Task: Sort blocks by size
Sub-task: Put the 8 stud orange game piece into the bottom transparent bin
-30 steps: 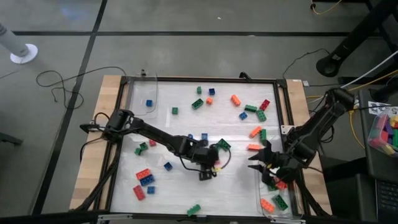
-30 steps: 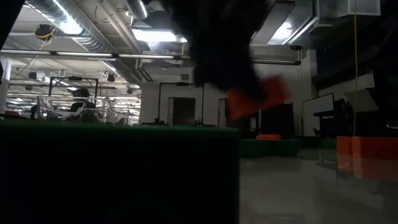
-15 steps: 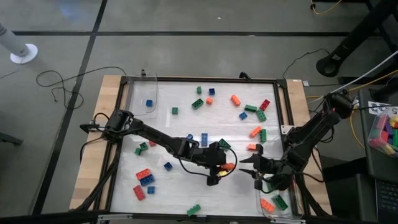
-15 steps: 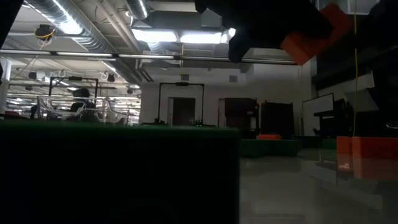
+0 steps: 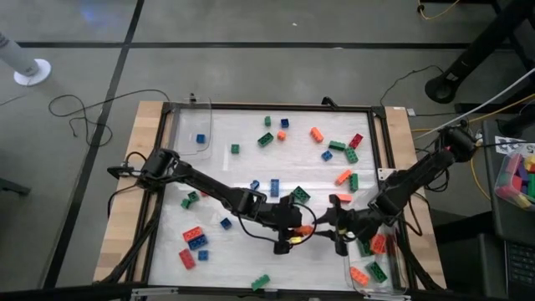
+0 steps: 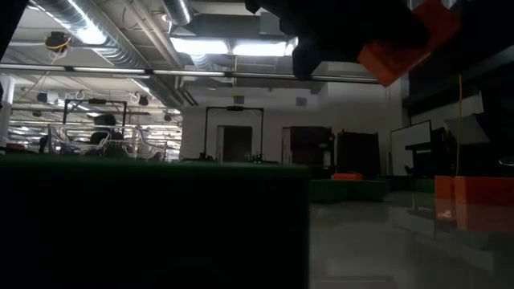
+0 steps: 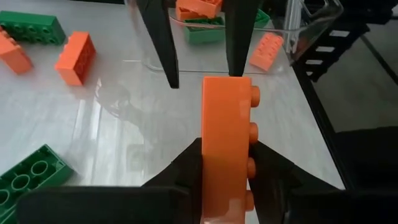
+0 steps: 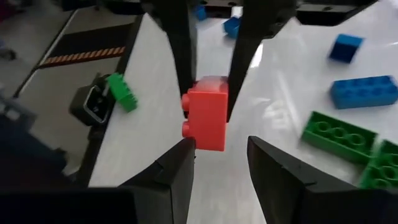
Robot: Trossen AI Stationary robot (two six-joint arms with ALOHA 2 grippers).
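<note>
My left gripper is shut on a long orange brick in the air over the table's near middle. The brick also shows in the left wrist view, the right wrist view and the low view. My right gripper is open and faces it from the right. Its fingers stand at either side of the brick's free end. Many red, orange, green and blue bricks lie scattered flat on the table. My left gripper pinches the brick between its two fingers, one on the studded face and one on the opposite face, at the end nearest the wrist. The fingers come slanting down from the table's left, along the brick. The brick is lifted clear and tilted, pointing right. My right gripper: I cannot tell whether its fingers touch the brick's free end.
A clear tray at the near right holds orange and green bricks. Another clear tray at the far left holds a blue brick. A bin of coloured blocks stands off the table's right side.
My left gripper has risen and gone toward the table's right edge with the orange brick, which is now higher above the table. My right gripper has gone toward the table's left, up to the brick's free end, staying open.
</note>
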